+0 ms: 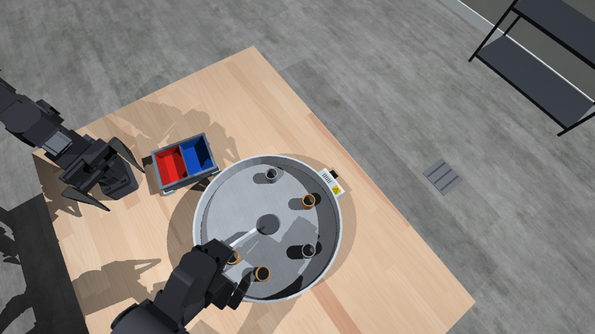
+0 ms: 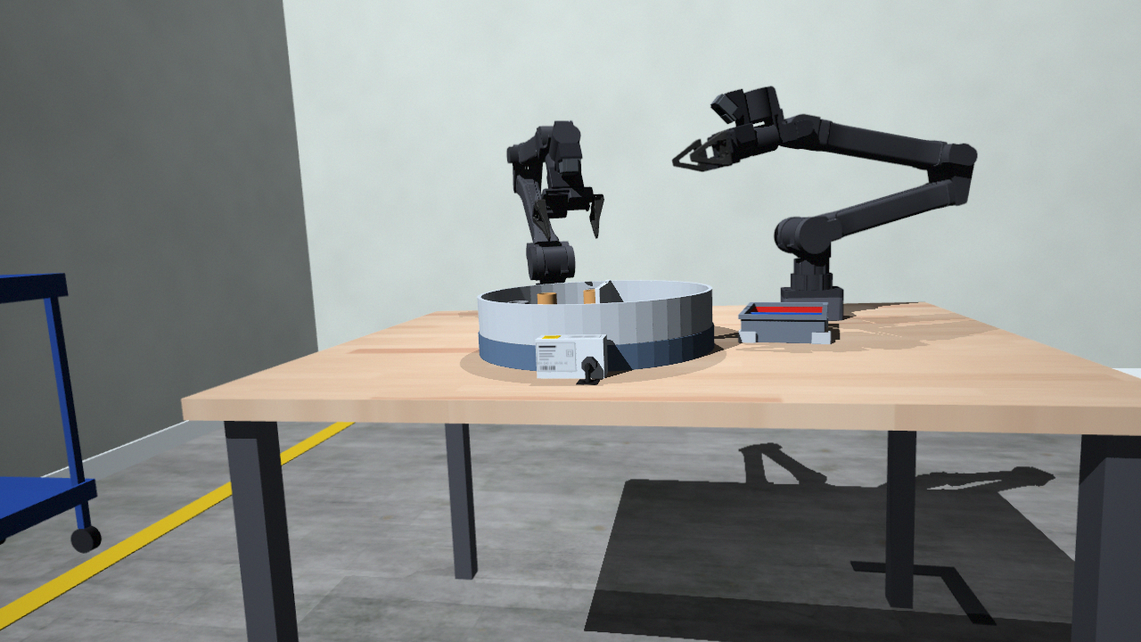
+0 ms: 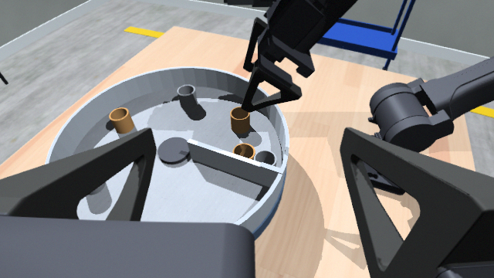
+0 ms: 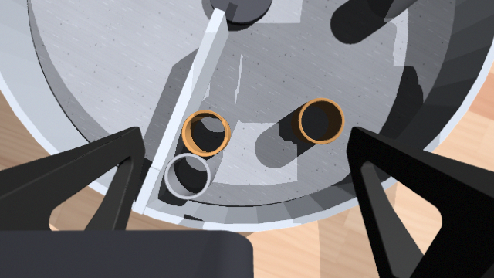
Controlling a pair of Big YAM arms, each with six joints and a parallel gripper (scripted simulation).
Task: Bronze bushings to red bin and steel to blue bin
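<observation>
The top view shows six upright bushings on the turntable [image 1: 231, 198] [image 2: 598, 319] [image 3: 166, 193] [image 4: 270, 77], three bronze and three steel. Beside it, the red bin [image 1: 169, 167] [image 2: 788, 308] and blue bin [image 1: 197, 155] share one tray.

The right gripper [image 1: 232, 284] [image 2: 570, 237] [image 3: 245, 88] [image 4: 245, 138] is above the turntable, its fingers wide open and nothing between them. Under it, a bronze bushing [image 1: 238, 258] [image 2: 588, 296] [image 3: 244, 146] [image 4: 187, 135] and a steel bushing [image 3: 265, 153] [image 4: 167, 176] sit close together by the divider [image 1: 243, 236] [image 3: 231, 166] [image 4: 185, 104]; another bronze bushing [image 1: 263, 267] [image 2: 546, 298] [image 3: 240, 125] [image 4: 321, 143] stands apart.

The left gripper [image 1: 126, 190] [image 2: 687, 166] [image 3: 248, 138] is raised near the tray, also wide open and holding nothing. From its camera, one steel bushing is mostly hidden behind a finger.
</observation>
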